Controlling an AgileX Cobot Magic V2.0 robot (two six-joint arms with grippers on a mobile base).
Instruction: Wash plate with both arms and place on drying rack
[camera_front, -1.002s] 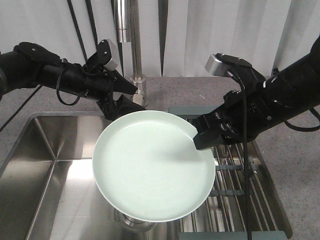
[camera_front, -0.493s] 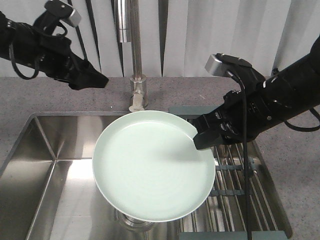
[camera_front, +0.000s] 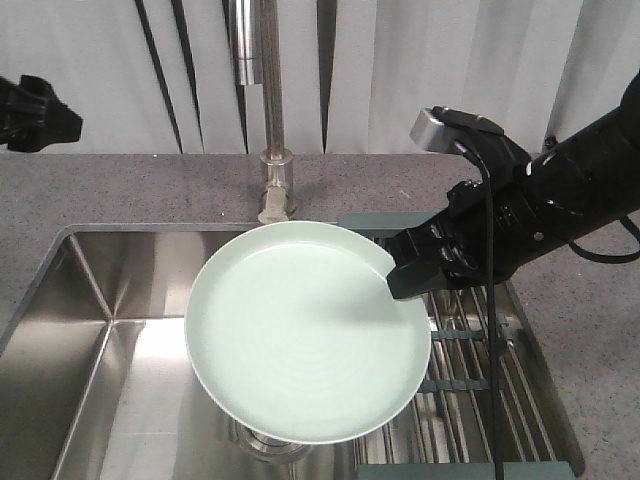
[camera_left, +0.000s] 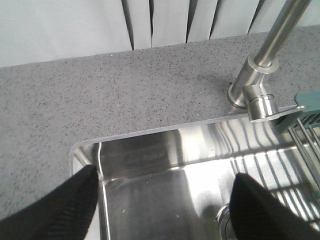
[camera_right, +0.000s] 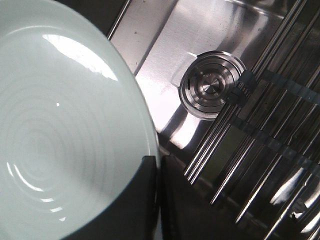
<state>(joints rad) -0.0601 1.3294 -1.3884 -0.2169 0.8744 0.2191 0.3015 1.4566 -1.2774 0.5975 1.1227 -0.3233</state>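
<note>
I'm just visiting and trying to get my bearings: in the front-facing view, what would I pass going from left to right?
Left arm's fingers at the picture's edge → bare steel sink → pale green plate → right arm's fingers gripping its rim. The faucet and drying rack overlap these, so they are left out.

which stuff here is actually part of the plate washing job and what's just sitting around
Part of the job:
plate, clamped at its rim by the right gripper
left gripper, open and empty
drying rack

Just fixtures around it:
tap
sink
drain
counter
</note>
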